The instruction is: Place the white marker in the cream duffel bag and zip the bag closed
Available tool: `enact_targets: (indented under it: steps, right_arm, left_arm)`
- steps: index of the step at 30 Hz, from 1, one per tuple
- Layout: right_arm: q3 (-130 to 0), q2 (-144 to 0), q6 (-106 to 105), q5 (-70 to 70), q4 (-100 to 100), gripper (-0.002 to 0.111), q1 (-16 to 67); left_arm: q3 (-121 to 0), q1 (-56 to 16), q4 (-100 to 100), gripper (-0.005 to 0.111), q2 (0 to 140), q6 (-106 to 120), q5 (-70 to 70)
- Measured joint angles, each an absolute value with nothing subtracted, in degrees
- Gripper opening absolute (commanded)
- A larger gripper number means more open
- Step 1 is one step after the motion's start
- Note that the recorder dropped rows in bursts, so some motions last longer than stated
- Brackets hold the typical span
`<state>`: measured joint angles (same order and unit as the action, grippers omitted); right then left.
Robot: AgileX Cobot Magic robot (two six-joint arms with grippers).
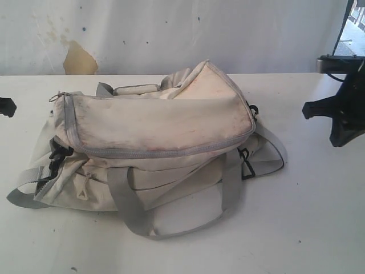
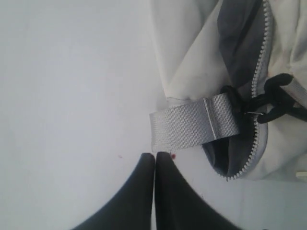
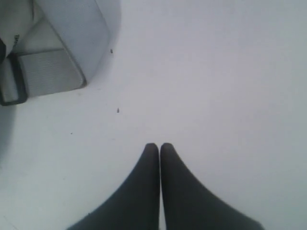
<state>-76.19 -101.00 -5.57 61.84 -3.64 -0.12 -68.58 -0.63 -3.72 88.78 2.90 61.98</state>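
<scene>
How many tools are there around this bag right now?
2. The left tool is shut beside the cream duffel bag's grey strap; the right tool is shut over the table near the bag's other end.

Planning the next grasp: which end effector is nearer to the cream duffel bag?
Left. The left end effector is shut just beside the cream duffel bag's grey webbing strap; the right end effector, also shut, hangs farther off over the table.

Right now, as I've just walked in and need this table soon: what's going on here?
Neither arm is handling anything. The left gripper and right gripper are both shut and empty, over the table on either side of the cream duffel bag. No white marker is in view. The bag's top zip looks closed, though the left wrist view shows dark lining beside zip teeth.
</scene>
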Motion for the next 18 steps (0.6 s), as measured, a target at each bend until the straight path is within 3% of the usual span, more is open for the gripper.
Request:
enact_targets:
  steps: [9, 18]
  right_arm:
    - [-68.9, -89.9, -6.8, 60.4, -3.1, 0.0, -2.4]
    - [-56.7, -53.9, -7.3, 56.0, -3.1, 0.0, -2.4]
  left_arm:
    - [-65.1, -0.6, -3.4, 0.0, 79.6, 2.9, 61.1]
    - [-54.1, -0.6, -2.2, 0.0, 47.2, 4.7, 58.2]
